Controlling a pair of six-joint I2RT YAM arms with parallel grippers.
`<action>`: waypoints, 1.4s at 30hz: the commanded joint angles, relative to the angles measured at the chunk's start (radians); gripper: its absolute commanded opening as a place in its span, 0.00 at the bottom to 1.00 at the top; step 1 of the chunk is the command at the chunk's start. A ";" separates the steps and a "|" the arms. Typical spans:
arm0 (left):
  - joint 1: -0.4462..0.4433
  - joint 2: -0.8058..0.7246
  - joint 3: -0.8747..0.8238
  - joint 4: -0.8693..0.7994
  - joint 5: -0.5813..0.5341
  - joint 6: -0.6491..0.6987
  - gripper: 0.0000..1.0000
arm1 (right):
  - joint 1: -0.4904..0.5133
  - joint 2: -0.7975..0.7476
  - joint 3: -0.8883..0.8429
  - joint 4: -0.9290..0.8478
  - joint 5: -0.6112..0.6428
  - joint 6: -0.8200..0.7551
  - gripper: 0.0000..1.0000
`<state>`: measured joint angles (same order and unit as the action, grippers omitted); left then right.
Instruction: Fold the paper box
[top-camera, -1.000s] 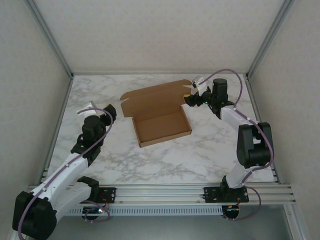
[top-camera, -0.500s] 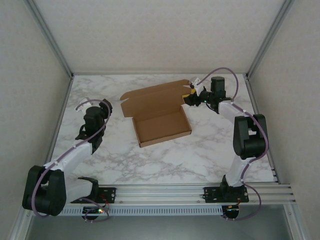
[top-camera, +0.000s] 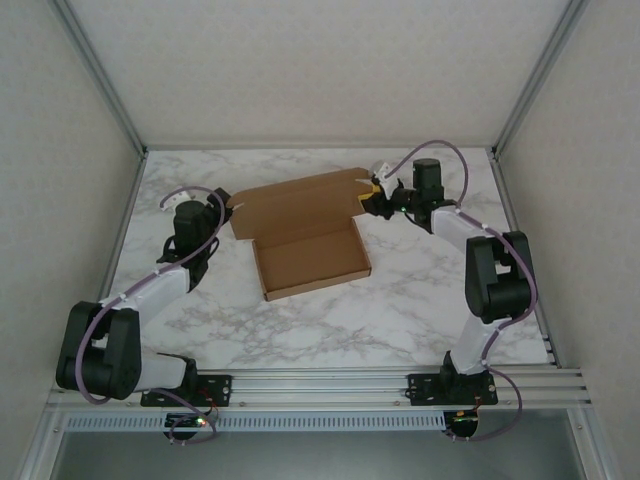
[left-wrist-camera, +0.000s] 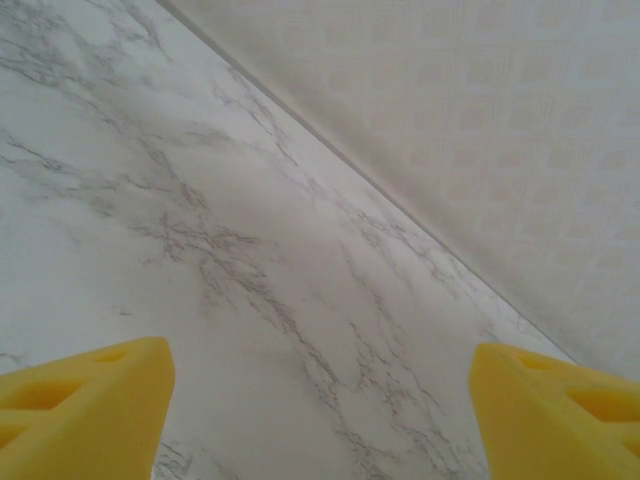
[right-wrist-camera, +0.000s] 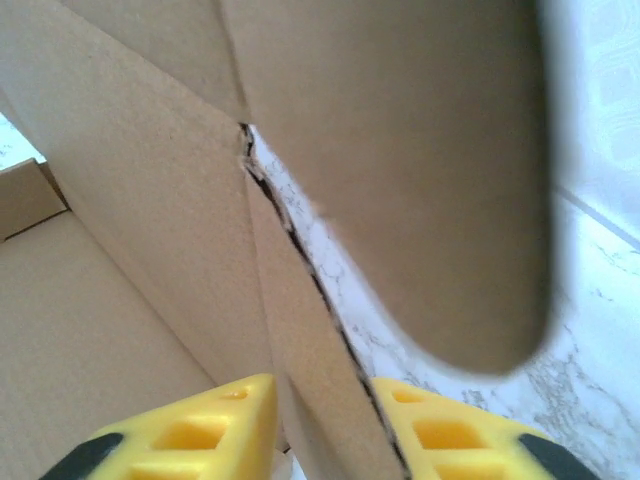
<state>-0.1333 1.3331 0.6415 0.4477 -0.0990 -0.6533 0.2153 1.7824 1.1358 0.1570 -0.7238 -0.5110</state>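
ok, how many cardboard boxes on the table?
1. The paper box lies open mid-table, lid toward the far wall; the right gripper pinches its right-hand flap. No second box seems hidden.

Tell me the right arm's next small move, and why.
Probably swing the right-hand flap inward. The right gripper is closed on a flap of the paper box, whose lid lies open behind its formed tray; the left gripper hangs open over bare table.
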 joint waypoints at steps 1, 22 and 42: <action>0.009 0.014 0.026 0.043 0.037 -0.020 0.77 | 0.021 -0.061 -0.047 0.051 0.042 0.020 0.21; 0.007 0.008 0.011 0.066 0.078 -0.063 0.76 | 0.379 -0.108 -0.066 0.066 0.973 0.501 0.01; -0.004 -0.114 0.000 -0.034 0.002 0.007 0.79 | 0.417 -0.163 -0.063 -0.099 1.145 0.551 0.00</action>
<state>-0.1360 1.2633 0.6407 0.4393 -0.0704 -0.6899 0.6559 1.6653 1.1015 0.0837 0.4168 0.0910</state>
